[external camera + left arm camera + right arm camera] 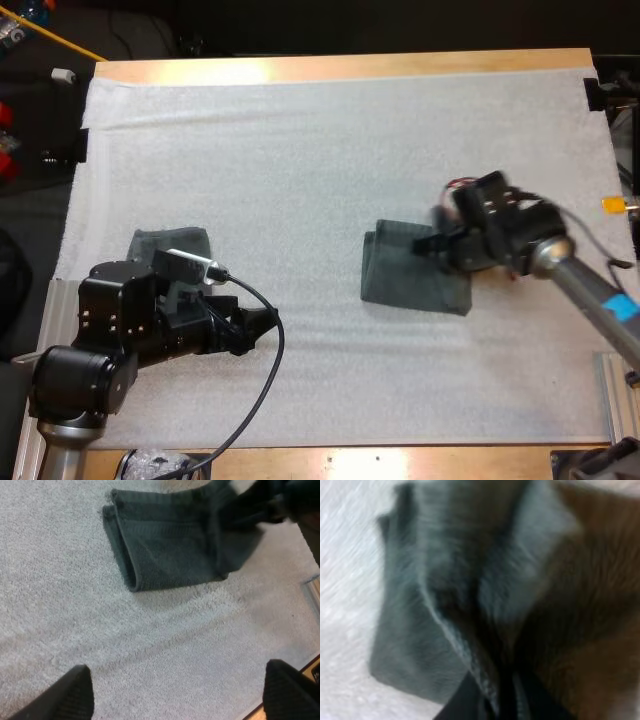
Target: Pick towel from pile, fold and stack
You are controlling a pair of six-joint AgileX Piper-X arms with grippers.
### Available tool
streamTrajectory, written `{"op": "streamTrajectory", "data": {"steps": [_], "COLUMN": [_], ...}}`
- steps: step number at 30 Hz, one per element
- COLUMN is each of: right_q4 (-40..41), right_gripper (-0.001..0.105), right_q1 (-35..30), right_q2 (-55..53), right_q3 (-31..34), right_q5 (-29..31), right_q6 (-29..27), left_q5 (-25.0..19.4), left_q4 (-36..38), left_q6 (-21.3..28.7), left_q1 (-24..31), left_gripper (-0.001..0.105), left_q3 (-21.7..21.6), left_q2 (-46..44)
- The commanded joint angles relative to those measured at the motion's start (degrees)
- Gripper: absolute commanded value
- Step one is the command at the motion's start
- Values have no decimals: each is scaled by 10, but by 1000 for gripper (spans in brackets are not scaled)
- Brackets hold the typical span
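A: Left side first?
B: Left tool [262, 328] is high over the white mat [300, 150]. Its fingers [75, 695] stand wide apart and hold nothing (bare mat between them). A dark grey-green towel [165, 243] lies just behind that arm, partly hidden by it.
A: The folded one?
B: Folded towel [405, 285] lies flat on the mat, right of middle. It is well apart from the left tool and straight ahead of its open fingers.
A: Right tool?
B: Right tool [437, 248] is on the folded towel's right part, toward the far edge. In the right wrist view its fingers are pinched together on a raised fold of the cloth, which runs between them. Wooden tabletop [350, 68] borders the mat's far side.
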Motion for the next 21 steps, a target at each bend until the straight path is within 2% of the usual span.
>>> {"op": "streamTrajectory", "data": {"steps": [1, 11, 17, 18, 21], "right_q4": [-24, -119, -139, -138, -139], "right_gripper": [0, 0, 0, 2, 21], "right_q1": [9, 25, 25, 25, 25], "right_q2": [12, 81, 109, 111, 113], "right_q3": [-4, -4, -4, -4, -4], "right_q5": [-16, -55, -81, -81, -84], "right_q6": [28, 125, 143, 144, 144], "left_q5": [6, 8, 8, 8, 8], "left_q4": [3, 9, 17, 17, 17], "left_q6": [2, 2, 2, 2, 2], "left_q1": [-3, -3, -3, -3, -3], "left_gripper": [68, 68, 68, 68, 68], "left_q3": [-4, -4, -4, -4, -4], "left_q2": [-3, -3, -3, -3, -3]}}
